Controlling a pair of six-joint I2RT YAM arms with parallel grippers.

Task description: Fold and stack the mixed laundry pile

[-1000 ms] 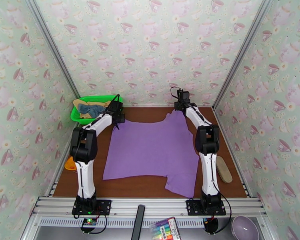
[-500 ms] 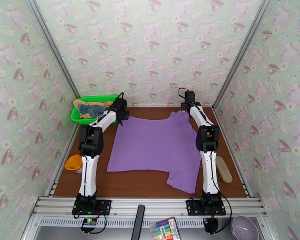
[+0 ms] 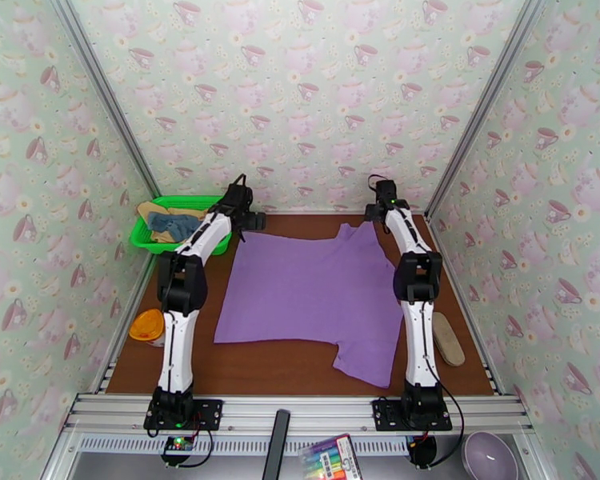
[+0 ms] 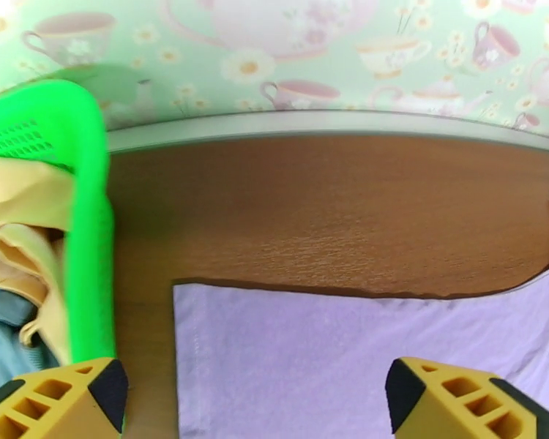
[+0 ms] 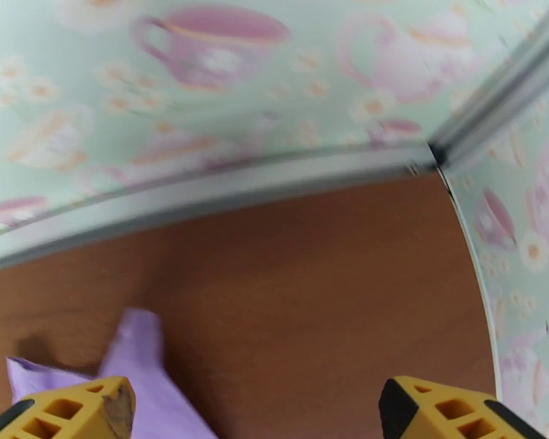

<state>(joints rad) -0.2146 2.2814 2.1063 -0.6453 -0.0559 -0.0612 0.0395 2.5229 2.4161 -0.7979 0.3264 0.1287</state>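
Note:
The purple T-shirt [image 3: 312, 290] lies spread flat on the brown table, plain side up. My left gripper [image 3: 252, 220] hovers open over its far left corner; the left wrist view shows that corner [image 4: 348, 345] below the gripper [image 4: 256, 404], whose yellow fingertips [image 4: 69, 400] stand wide apart. My right gripper [image 3: 378, 203] is open near the back wall, just past the shirt's far right tip [image 5: 139, 360], with nothing between its fingers [image 5: 450, 407]. The tan-yellow garment [image 3: 152, 210] and the slate-blue shirt [image 3: 172, 226] lie crumpled in the green basket [image 3: 144, 238].
The basket rim [image 4: 91, 235] is right beside my left fingers. The back wall stands close behind both grippers. An orange-lidded cup [image 3: 148, 326] sits at the table's left edge, a tan oblong object [image 3: 448, 338] at the right. A marker pack [image 3: 332, 458] and bowl [image 3: 488, 458] lie in front.
Both grippers carried the shirt's far corners toward the back wall, then opened and let go. The shirt now lies flat, shifted slightly back. The basket has shifted a little to the left.

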